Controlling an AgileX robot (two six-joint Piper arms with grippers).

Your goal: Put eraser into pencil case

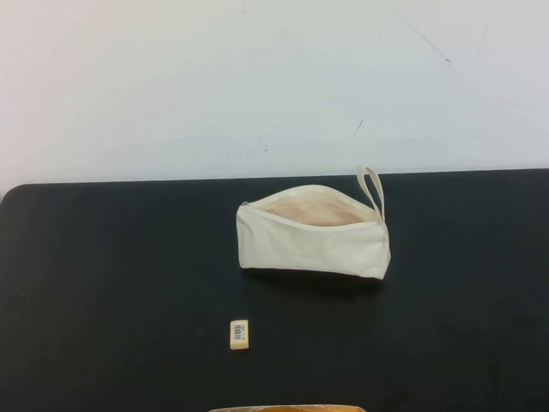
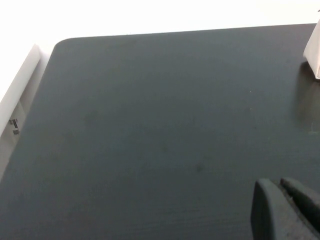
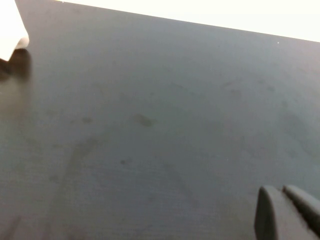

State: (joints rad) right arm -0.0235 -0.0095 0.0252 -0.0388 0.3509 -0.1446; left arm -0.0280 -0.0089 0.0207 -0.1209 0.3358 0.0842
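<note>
The eraser point(image 1: 239, 334), a tiny pale-yellow block with a barcode label, lies on the black table near the front, left of centre. The pencil case point(image 1: 313, 233), a cream-white pouch, sits open at mid-table with its tan lining showing and its loop strap point(image 1: 372, 190) at the far right end. A corner of it shows in the left wrist view point(image 2: 313, 49) and in the right wrist view point(image 3: 11, 31). Neither arm shows in the high view. My left gripper point(image 2: 282, 189) is shut and empty above bare table. My right gripper point(image 3: 283, 194) is shut and empty above bare table.
The black table point(image 1: 103, 283) ends at a white wall behind. A tan object's edge point(image 1: 287, 408) shows at the table's front. The table's rounded far-left corner point(image 2: 62, 44) shows in the left wrist view.
</note>
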